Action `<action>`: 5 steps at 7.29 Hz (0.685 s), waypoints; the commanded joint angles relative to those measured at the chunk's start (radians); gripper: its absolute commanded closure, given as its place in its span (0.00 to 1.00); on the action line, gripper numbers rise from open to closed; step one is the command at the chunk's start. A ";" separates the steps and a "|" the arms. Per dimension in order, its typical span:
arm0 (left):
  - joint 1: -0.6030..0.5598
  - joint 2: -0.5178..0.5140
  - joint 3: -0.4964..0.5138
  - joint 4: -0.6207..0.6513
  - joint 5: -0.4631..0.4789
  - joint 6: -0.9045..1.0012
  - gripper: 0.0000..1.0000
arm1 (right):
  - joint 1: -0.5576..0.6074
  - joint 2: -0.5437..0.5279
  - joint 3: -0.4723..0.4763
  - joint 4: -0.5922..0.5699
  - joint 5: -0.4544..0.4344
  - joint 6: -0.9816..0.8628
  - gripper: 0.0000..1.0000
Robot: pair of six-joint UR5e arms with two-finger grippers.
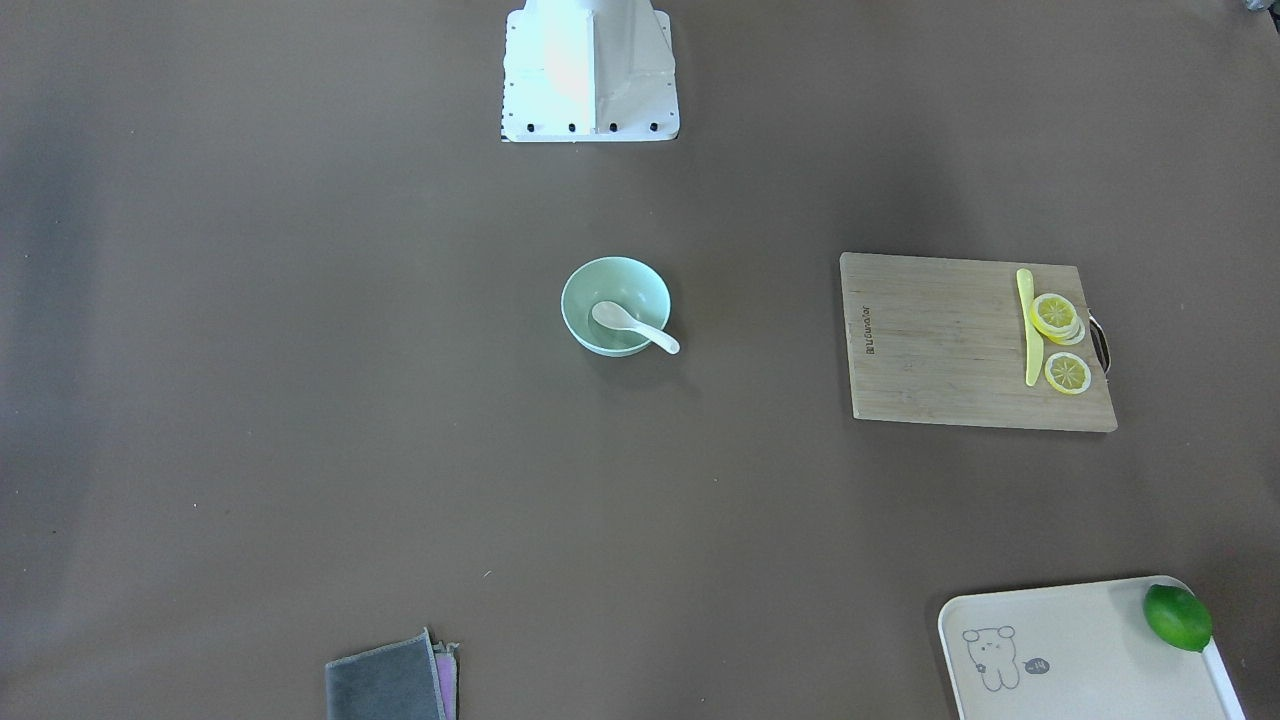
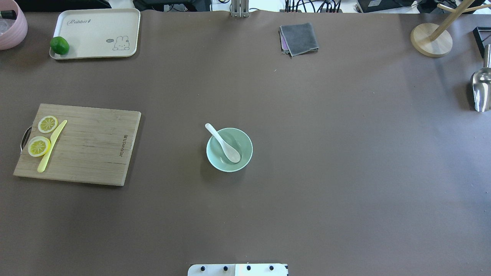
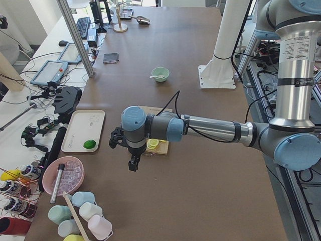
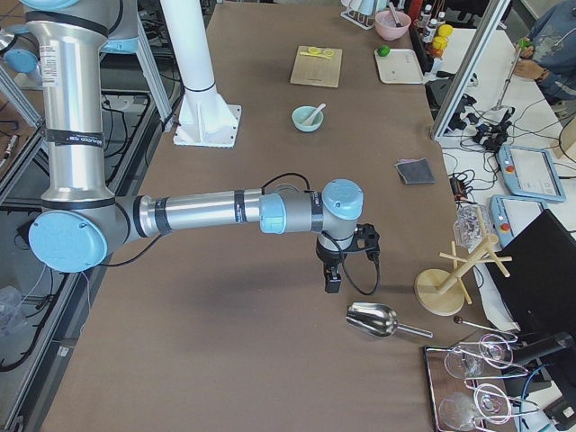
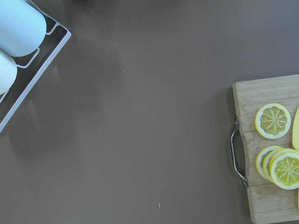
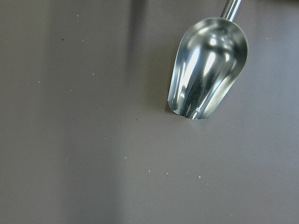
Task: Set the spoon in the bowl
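White spoon (image 2: 223, 143) lies in the mint bowl (image 2: 250, 147), well apart from left gripper (image 3: 133, 164) and right gripper (image 4: 332, 281); I cannot tell either claw's state

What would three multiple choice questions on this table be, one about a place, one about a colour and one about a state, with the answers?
1. Where is the spoon relative to the bowl?
A beside it
B inside it
C under it

2. What colour is the round fruit on the tray?
A green
B red
C orange

3. How does the spoon's handle sit?
A flat on the bowl's bottom
B leaning out over the rim
C standing straight up

Answers:
1 B, the scoop lies in the bowl's hollow.
2 A, it shows bright green against the pale tray.
3 B, the handle crosses the rim and pokes past it.
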 commanded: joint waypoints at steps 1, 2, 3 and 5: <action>-0.002 -0.010 -0.006 -0.005 0.000 0.003 0.02 | -0.005 0.030 -0.003 -0.002 -0.002 0.000 0.00; -0.004 -0.004 -0.008 -0.005 0.003 0.004 0.02 | -0.005 0.025 0.004 -0.004 0.005 0.000 0.00; -0.002 -0.005 -0.006 -0.005 0.006 0.006 0.02 | -0.005 0.030 -0.002 -0.001 -0.001 0.000 0.00; -0.004 0.002 0.000 -0.005 0.006 0.004 0.02 | -0.006 0.056 -0.016 -0.002 -0.008 0.001 0.00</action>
